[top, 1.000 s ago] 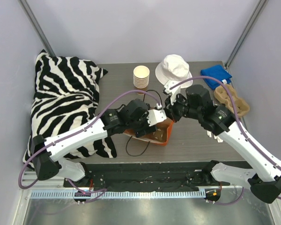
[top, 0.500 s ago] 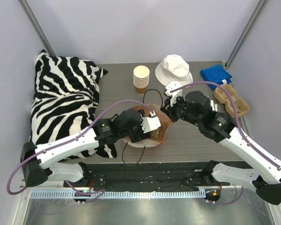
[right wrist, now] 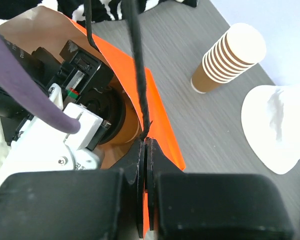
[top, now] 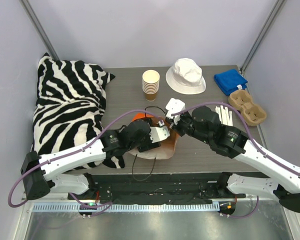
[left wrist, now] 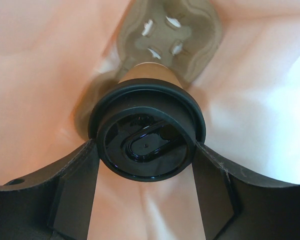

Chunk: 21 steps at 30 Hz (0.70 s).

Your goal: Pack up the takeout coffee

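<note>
takeout coffee (left wrist: 146, 142), small tan paper cup, round black lid on, held by left gripper (left wrist: 145, 152) inside orange bag (left wrist: 35, 75)

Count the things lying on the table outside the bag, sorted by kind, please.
Zebra pillow: 1
Stack of paper cups: 1
White hat: 1
Blue cloth: 1
Pulp cup carrier: 1
Bunch of white sticks: 1
Total: 6

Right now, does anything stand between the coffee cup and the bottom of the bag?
Something does. The coffee cup, held in the left gripper, seems to reach a tan moulded insert lying at the bag bottom.
</note>
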{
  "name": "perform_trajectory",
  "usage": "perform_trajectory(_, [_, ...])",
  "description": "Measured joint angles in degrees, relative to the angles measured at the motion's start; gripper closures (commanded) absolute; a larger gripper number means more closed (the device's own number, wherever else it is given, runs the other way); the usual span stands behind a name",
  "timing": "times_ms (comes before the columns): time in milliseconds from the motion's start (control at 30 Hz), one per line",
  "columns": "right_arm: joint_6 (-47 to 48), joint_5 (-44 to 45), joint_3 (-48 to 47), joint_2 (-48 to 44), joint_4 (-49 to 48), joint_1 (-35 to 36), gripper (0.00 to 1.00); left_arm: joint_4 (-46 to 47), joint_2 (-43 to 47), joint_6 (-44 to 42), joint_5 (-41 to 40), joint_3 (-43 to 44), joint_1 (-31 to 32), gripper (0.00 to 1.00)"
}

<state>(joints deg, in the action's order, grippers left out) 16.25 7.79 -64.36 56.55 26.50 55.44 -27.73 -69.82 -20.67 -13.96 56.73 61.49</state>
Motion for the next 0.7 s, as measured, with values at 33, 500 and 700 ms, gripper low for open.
perform_trajectory(33, [0.2,0.2,0.0,0.1,-0.2,0.1,0.99,0.6,0.0,-0.3,-0.3,-0.1,0.0,0.94])
perform_trajectory(500, [-1.6,2.4,0.3,2.5,-1.0,0.1,0.99,10.4,-0.4,-4.0,-0.9,-3.1,0.0,0.95])
perform_trajectory(700, [-1.8,2.8,0.4,2.9,-1.9,0.1,0.99,13.5,-2.2,-4.1,-0.3,-3.8,0.6,0.96])
